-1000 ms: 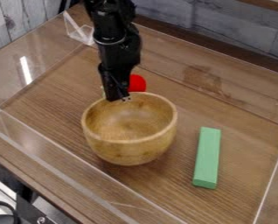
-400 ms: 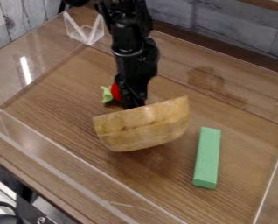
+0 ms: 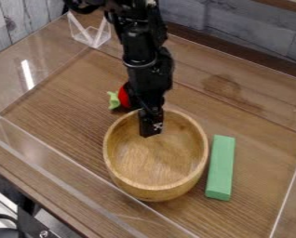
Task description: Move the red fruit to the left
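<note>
The red fruit (image 3: 119, 97), small and glossy with a green leafy top, lies on the wooden table just behind the far left rim of the wooden bowl (image 3: 163, 169). The black arm partly hides its right side. My gripper (image 3: 150, 126) points down over the far inner part of the bowl, to the right of the fruit and a little nearer the camera. Its dark fingers overlap from this angle, so I cannot make out a gap, and nothing shows between them.
A green rectangular block (image 3: 222, 167) lies right of the bowl, close to its rim. Clear plastic walls (image 3: 39, 65) fence the table on all sides. Bare wood (image 3: 58, 116) stretches left of the fruit.
The bowl, tipped up on edge a moment ago, now sits with its opening tilted toward the camera and nearer the front. The gripper has moved right and toward the camera, uncovering the fruit on its left.
</note>
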Motion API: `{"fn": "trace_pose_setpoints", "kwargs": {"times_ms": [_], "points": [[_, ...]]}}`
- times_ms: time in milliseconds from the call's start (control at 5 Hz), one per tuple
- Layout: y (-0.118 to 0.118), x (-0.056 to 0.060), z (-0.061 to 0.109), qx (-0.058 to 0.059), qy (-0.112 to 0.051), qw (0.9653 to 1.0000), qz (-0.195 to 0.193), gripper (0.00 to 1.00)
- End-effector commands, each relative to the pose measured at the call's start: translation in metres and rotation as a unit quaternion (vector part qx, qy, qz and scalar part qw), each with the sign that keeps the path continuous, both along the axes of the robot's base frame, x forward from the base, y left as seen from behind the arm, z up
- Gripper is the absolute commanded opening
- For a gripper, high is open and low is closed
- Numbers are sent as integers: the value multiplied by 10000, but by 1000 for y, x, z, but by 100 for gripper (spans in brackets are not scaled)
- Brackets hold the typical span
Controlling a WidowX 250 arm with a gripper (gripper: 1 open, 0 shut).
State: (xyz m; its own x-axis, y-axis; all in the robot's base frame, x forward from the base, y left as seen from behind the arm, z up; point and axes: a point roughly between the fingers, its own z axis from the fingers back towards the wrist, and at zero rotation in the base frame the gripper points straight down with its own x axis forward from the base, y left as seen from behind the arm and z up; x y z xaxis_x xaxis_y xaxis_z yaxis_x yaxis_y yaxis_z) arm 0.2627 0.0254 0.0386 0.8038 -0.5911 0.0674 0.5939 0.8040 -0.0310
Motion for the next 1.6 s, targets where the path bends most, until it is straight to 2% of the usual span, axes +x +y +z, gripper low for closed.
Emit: {"fn": "trace_pose_setpoints", "kwargs": {"times_ms": [0,200,400,600,800,1000,1400], "points": [[-4,8,12,30,-206,9997,105,0],[-8,8,17,4,-209,9995,234,0],[-4,-1,28,3,-194,9970,748,0],[6,-11,45,-8,-226,9908,1336,0],[17,-10,55,-39,-294,9883,1493,0],[20,-13,57,-70,-303,9875,1547,0],[49,-15,58,-132,-282,9852,1684,0]]}}
